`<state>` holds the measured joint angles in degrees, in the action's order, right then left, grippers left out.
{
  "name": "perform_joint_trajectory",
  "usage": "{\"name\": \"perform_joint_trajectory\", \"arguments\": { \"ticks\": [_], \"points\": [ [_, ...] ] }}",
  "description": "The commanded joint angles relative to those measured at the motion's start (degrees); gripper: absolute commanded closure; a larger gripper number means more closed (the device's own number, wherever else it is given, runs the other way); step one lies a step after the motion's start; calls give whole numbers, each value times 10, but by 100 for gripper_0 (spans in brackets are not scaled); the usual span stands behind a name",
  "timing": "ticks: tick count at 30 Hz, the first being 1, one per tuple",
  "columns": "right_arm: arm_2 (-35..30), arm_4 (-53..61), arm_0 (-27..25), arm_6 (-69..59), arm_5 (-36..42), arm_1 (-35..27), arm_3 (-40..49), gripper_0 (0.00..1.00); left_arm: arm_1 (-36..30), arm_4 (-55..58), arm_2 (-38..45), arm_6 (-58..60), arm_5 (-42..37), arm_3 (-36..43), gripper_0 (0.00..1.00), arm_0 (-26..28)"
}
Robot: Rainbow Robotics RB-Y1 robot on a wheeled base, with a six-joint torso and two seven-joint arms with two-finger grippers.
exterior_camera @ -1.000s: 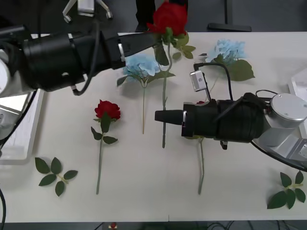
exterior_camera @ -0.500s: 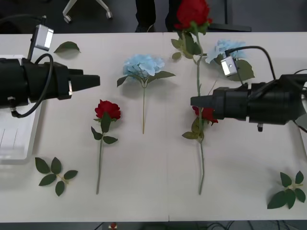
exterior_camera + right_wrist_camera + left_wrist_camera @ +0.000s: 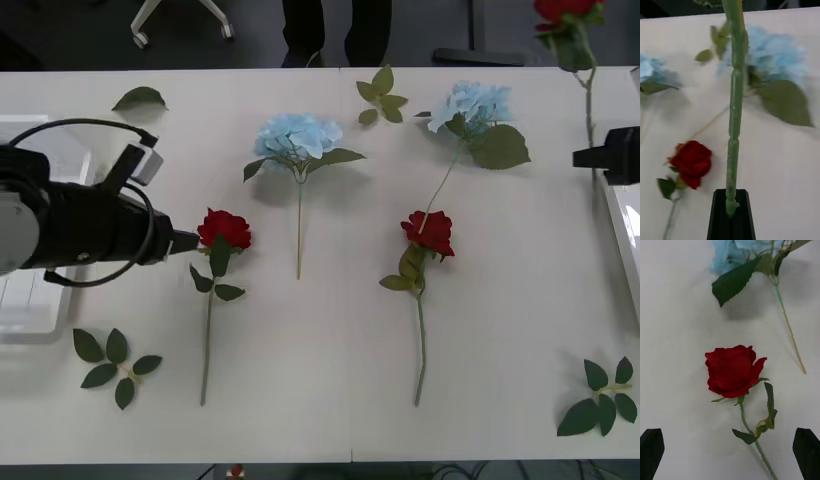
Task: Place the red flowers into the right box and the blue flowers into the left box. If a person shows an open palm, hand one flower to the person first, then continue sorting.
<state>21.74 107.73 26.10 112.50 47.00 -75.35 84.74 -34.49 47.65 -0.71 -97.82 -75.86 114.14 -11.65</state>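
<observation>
My right gripper (image 3: 580, 158) (image 3: 731, 212) is at the table's right edge, shut on the stem of a red flower (image 3: 563, 10) (image 3: 735, 93) held upright beside the right box (image 3: 622, 215). My left gripper (image 3: 190, 241) (image 3: 729, 432) is open, its tips just left of a red flower (image 3: 225, 228) (image 3: 733, 369) lying on the table. A third red flower (image 3: 428, 232) (image 3: 692, 159) lies at centre right. Two blue flowers (image 3: 297, 136) (image 3: 473, 104) lie farther back. The left box (image 3: 30, 320) sits under my left arm.
Loose green leaf sprigs lie at the near left (image 3: 113, 362), near right (image 3: 600, 398), far centre (image 3: 380, 95) and far left (image 3: 140, 98). A person's dark-trousered legs (image 3: 320, 25) stand behind the table's far edge.
My left gripper let go of the raised red flower and swung back to the rose at the left. My right gripper carried that flower from the centre to the right edge.
</observation>
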Motion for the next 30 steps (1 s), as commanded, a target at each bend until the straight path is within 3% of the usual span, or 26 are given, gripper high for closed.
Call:
{"name": "perform_joint_trajectory", "arguments": {
  "ticks": [1, 12, 19, 30],
  "points": [
    [-19, -47, 11, -15, 22, -44, -48, 100, 28, -68, -9, 56, 1, 12, 0, 5],
    [-19, -184, 11, -12, 44, -110, -134, 100, 71, -201, -68, 76, 65, -4, 0, 41],
    [-19, -273, 11, -3, 67, -123, -207, 100, 94, -245, -109, 79, 151, -85, 0, 20],
    [-19, -354, -12, 25, 57, -115, -276, 100, 121, -302, -134, 82, 207, -171, 0, -11]
  ]
}}
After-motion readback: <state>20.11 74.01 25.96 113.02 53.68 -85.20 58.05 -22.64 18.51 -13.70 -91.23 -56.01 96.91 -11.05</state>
